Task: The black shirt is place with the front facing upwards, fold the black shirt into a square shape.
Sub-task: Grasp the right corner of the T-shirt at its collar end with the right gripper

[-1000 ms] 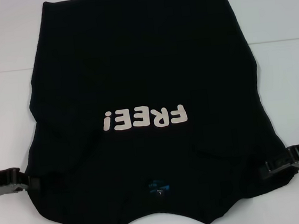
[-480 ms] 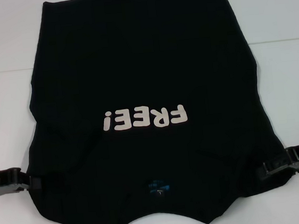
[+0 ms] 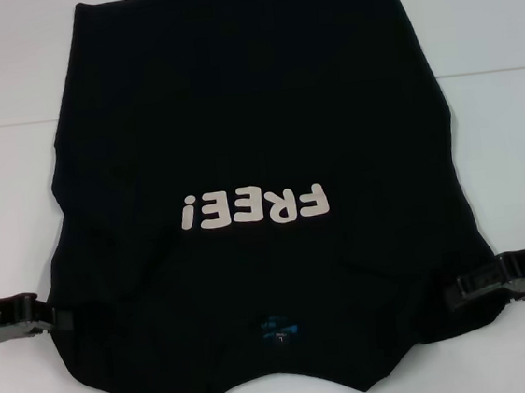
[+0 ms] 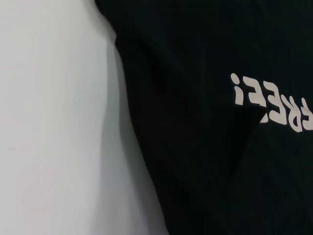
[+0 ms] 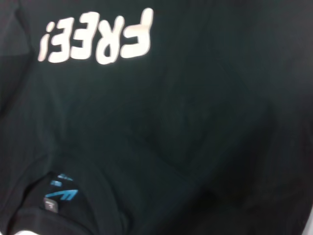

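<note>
Since the earlier frames, the right gripper has moved only slightly inward at the lower right, over the black shirt's edge. The left gripper is seen unmoved at the lower left edge. Whether either is closed cannot be told. Bare white table flanks the shirt, whose hem is in full view at the top.
</note>
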Action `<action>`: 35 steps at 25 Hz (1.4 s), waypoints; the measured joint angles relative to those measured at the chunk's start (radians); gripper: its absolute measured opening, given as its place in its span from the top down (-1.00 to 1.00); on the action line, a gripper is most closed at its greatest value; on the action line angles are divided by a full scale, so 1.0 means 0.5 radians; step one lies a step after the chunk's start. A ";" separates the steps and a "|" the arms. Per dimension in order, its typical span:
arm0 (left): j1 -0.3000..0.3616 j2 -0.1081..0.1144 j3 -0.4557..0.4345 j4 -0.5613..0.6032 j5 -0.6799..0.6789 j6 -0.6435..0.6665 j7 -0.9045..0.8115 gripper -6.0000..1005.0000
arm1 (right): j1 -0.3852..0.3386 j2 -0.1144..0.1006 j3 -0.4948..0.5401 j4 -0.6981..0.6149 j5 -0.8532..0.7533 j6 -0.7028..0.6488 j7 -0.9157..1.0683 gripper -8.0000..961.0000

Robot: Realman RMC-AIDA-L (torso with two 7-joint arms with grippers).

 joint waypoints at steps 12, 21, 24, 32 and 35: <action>-0.004 0.000 0.000 0.000 -0.011 0.000 0.000 0.93 | 0.010 -0.010 0.004 0.054 0.060 -0.005 -0.047 -0.80; -0.004 -0.001 0.000 0.000 -0.018 0.003 0.000 0.93 | 0.011 -0.053 0.033 0.127 0.104 0.011 -0.073 -0.77; -0.004 -0.002 0.000 0.000 -0.018 0.003 0.000 0.93 | 0.016 -0.048 0.027 0.128 0.101 0.015 -0.073 -0.76; -0.004 -0.003 0.000 0.000 -0.018 0.003 0.000 0.93 | 0.018 -0.023 0.013 0.100 0.096 0.020 -0.138 -0.73; -0.004 -0.003 0.000 0.000 -0.020 0.003 0.000 0.93 | 0.021 -0.022 -0.015 0.099 0.093 0.023 -0.136 -0.65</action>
